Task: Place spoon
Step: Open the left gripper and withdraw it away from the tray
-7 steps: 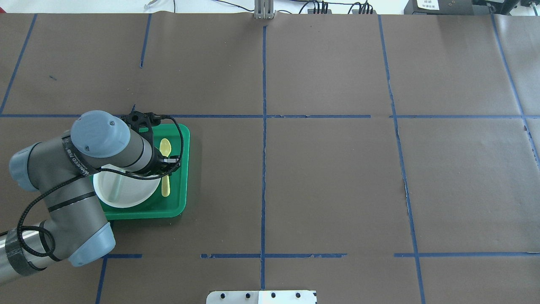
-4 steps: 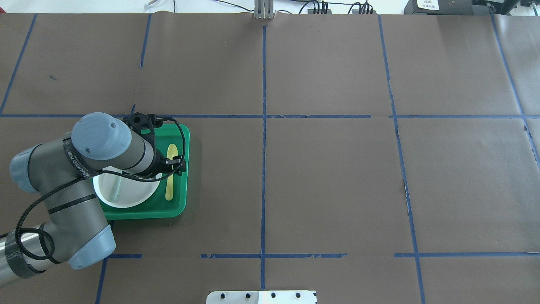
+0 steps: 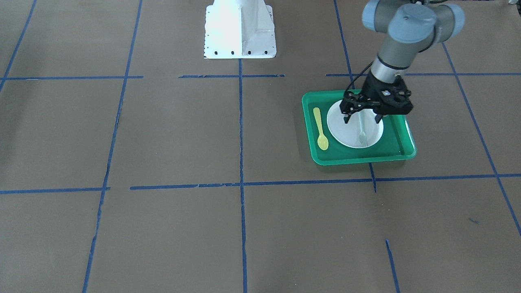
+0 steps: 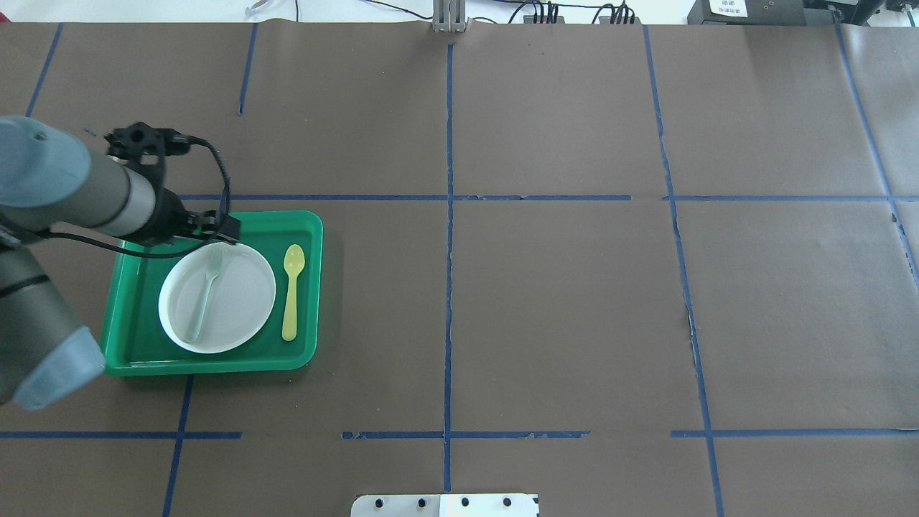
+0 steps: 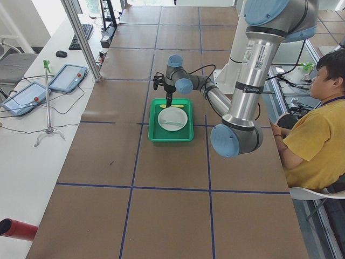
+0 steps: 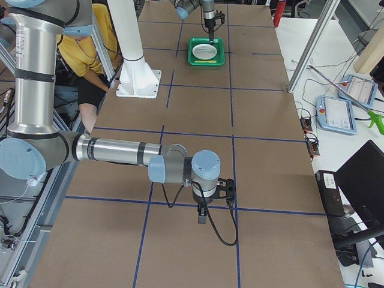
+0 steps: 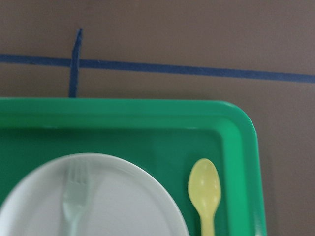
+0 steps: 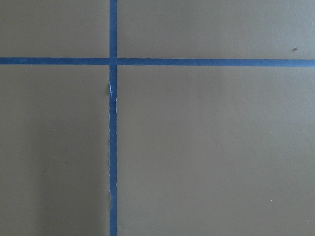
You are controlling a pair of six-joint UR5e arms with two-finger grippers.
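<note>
Spoon point(image 4: 291, 291): we see it flat on the floor of the green tray point(image 4: 317, 287), just beside the white plate point(image 4: 244, 316) on the side toward the counter's middle. Its bowl points away from the robot, and nothing touches it.
Left end effector point(image 3: 362, 117): fingers spread wide and empty, hanging above the plate, apart from the spoon.
Right end effector point(image 6: 203, 212): low over bare counter point(image 4: 546, 301), well away from the tray; we cannot tell whether it is spread or pressed together.
Progress: we judge the placing done, since the spoon rests in the tray with no finger on it. At most, what is left is drawing the left arm clear.
Around: a pale fork point(image 4: 204, 298) lies on the plate, blue tape lines point(image 4: 449, 287) grid the counter, and an operator point(image 5: 318, 129) sits beside the robot.
In the way: we see nothing between the left arm and open counter. Only the plate and fork sit below the fingers, so we would lift before moving off.
</note>
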